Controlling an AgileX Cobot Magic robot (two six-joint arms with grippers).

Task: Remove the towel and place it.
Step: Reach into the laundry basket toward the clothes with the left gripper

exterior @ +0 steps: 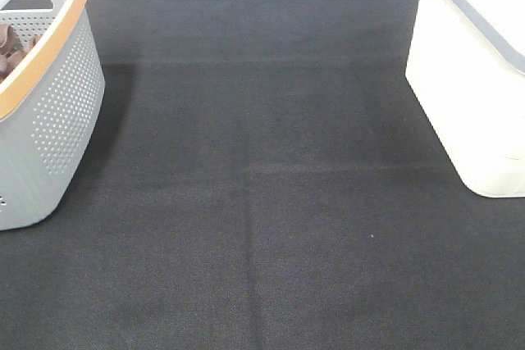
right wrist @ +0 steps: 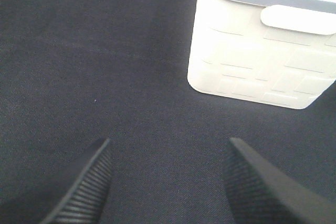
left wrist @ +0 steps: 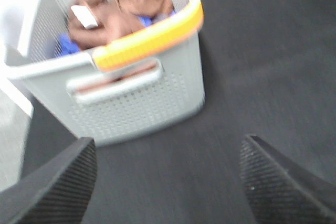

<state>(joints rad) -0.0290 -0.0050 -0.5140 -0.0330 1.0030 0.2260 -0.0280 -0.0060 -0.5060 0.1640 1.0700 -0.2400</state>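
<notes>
The towel (left wrist: 123, 17) lies bunched in the basket (exterior: 61, 104) at nine o'clock on the counter (exterior: 262, 202); both jaws spread, empty. Tangled with a blue cloth (left wrist: 64, 45), a grab could drag both out.

Grey basket (left wrist: 157, 109), orange rim, ahead of left gripper (left wrist: 168, 140); white bin (right wrist: 252, 61) ahead of right gripper (right wrist: 169, 141); black mat (exterior: 262, 202) beneath.

Rust-brown towel (left wrist: 119, 22), grey perforated basket (left wrist: 173, 98)
</notes>
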